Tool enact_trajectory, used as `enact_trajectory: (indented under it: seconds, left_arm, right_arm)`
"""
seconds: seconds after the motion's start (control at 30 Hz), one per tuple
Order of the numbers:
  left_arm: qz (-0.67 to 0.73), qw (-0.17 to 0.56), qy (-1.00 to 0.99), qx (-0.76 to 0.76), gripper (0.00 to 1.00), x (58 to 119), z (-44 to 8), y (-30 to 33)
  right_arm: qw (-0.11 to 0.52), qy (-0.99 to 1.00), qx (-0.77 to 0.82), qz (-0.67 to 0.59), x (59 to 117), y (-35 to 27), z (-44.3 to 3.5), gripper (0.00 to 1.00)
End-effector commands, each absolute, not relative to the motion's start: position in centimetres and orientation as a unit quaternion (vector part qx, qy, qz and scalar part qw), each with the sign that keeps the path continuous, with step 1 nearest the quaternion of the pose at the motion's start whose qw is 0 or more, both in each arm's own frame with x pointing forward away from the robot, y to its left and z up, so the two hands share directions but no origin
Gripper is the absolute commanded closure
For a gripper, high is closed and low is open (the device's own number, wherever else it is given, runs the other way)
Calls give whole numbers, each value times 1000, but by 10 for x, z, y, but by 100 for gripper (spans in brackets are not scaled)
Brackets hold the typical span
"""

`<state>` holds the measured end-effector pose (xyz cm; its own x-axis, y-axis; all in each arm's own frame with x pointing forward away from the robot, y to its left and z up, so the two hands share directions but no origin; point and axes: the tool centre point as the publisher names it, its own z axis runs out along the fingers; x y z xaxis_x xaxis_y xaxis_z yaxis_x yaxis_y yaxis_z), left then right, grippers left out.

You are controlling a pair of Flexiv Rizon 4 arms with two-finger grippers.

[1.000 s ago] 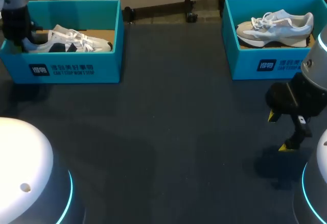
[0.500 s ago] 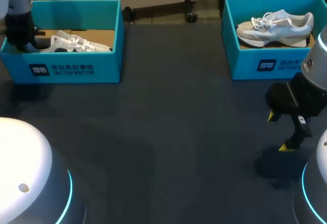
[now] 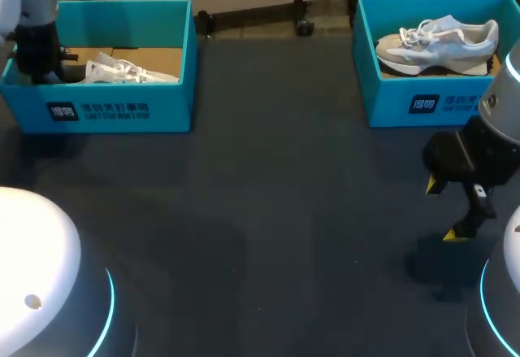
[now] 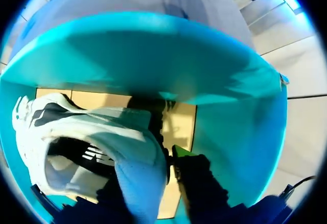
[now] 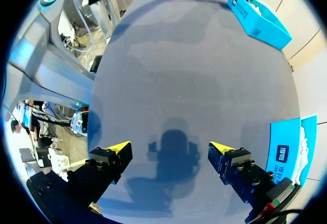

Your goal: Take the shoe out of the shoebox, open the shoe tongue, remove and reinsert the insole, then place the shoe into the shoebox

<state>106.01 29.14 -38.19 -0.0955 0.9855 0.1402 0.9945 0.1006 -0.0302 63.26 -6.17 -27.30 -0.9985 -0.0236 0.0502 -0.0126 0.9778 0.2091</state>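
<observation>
**Left end effector clamps the white shoe's heel in its box; right one hangs wide above the desk**

The left end effector [image 4: 148, 170] sits down inside the left shoebox [image 3: 114, 111], at the box's outer end. It is closed on the heel of the white shoe [image 4: 76, 132]. The pale heel wall runs between the fingers. One yellow-tipped finger [image 4: 180, 153] presses against it from outside, while the other is mostly hidden under the fabric on the shoe's inner side. From the end effector the shoe stretches off toward the middle of the desk [image 5: 194, 55], toe farthest from the fingers. Its opening is turned up toward the wrist camera, and dark patches mark its side. The box's brown cardboard floor shows under the shoe and just ahead of the fingers. Teal walls rise ahead of and beside the end effector.

The right end effector [image 3: 444, 210] hangs above bare desk surface. Its two fingers are spread far apart with nothing between them, and its shadow lies on the desk directly below. The right shoebox [image 3: 422, 101] stands near it, toward the desk's far edge. In the right wrist view a corner of this box shows just beside one finger. A grey-and-white shoe [image 3: 439, 41] rests inside that box, well apart from the end effector, with its toe toward the desk's middle. The left shoebox shows far ahead of the right end effector, across the desk.
</observation>
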Motion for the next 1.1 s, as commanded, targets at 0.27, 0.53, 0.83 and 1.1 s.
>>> enact_trajectory:
  seconds: [0.27,0.53,0.83,1.1]
  left_arm:
    - [-27,34,-739,-672,2,1061,-358,290]
    - [-43,8,-734,-678,0,1058,-318,280]
    - [-63,-10,-731,-679,0,1035,-255,277]
    - [-58,-15,-735,-675,0,996,-219,285]
  right_arm:
    - [25,-994,9,-104,632,-62,-274,0]
    - [25,-994,9,-104,632,-62,-274,0]
    - [25,-994,9,-104,632,-62,-274,0]
    - [25,-994,9,-104,632,-62,-274,0]
